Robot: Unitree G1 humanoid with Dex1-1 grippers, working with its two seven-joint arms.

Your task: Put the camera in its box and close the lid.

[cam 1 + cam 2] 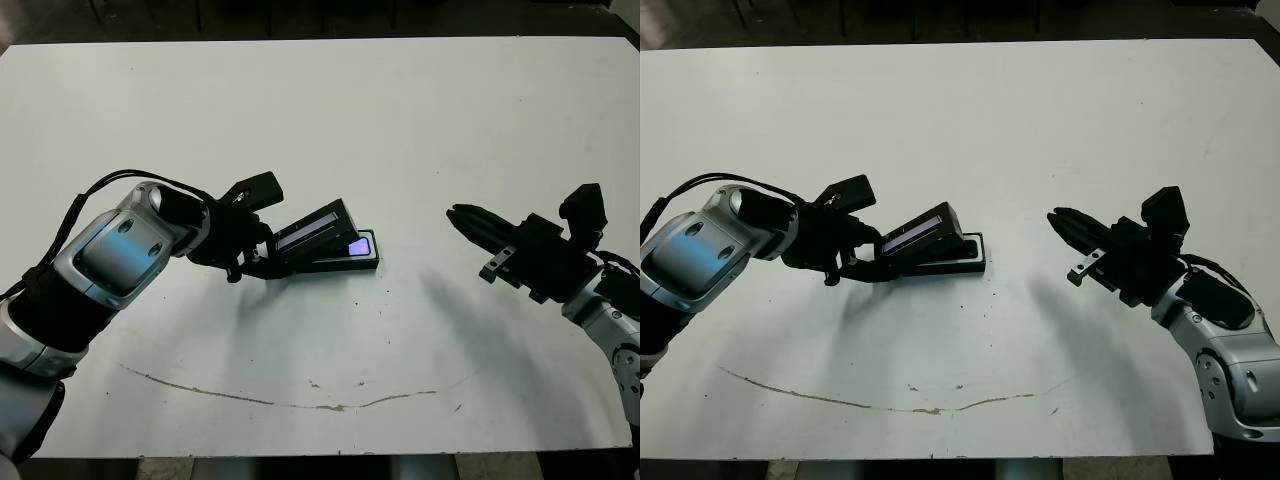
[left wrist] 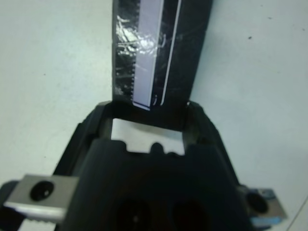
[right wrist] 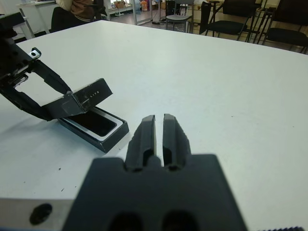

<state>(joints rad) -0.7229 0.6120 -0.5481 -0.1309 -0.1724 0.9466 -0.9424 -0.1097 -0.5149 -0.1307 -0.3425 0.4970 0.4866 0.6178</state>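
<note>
The left pincer [image 1: 262, 252] is gripping the flat black silvery-striped lid [image 1: 312, 233] by one end, tilting it just above the shallow black box [image 1: 352, 261] holding the purple-screened black camera [image 1: 358, 245]. The lid's long axis is running away from that pincer, its far end raised, so it is risking landing skewed and jamming on the rim. The right pincer [image 1: 1060, 222], fingers nearly together and empty, is idling well apart over the white desk [image 1: 400, 120].

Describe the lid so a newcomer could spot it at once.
On the white table, look just left of centre, at the left claw. The lid is the flat black piece it grips, tilted over the box; only it carries a pale stripe.
</note>
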